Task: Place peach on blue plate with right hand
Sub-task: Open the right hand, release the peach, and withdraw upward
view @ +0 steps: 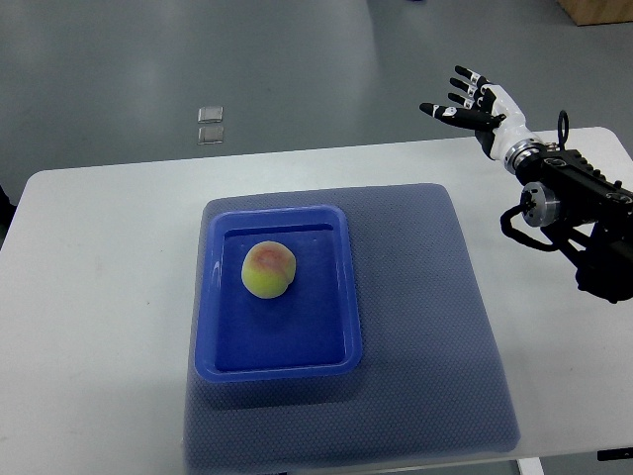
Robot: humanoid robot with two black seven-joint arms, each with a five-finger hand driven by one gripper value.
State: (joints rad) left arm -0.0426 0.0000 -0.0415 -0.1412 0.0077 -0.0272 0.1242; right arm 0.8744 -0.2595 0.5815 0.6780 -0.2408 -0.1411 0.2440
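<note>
One mat [435,327] lies nearest me, grey-blue and textured, and its near edge comes close to the bottom of the picture, where the white table [99,297] is cut off too. On the mat sits one blue plate [278,368], really a shallow rectangular tray with a raised rim. One peach [268,269] rests inside it, toward the far left part of its floor, yellow-green with a reddish blush on top; its underside is hidden from me.

My right arm [579,203] comes in from the right edge, its black links partly cut off there. My right hand [473,107] hangs past the table's far right corner, well apart from the plate, fingers [442,112] spread and holding nothing. I cannot count every finger, since some overlap.

Just past the table's far edge, two small pale squares [210,125] lie on the grey floor, too small to make out.
</note>
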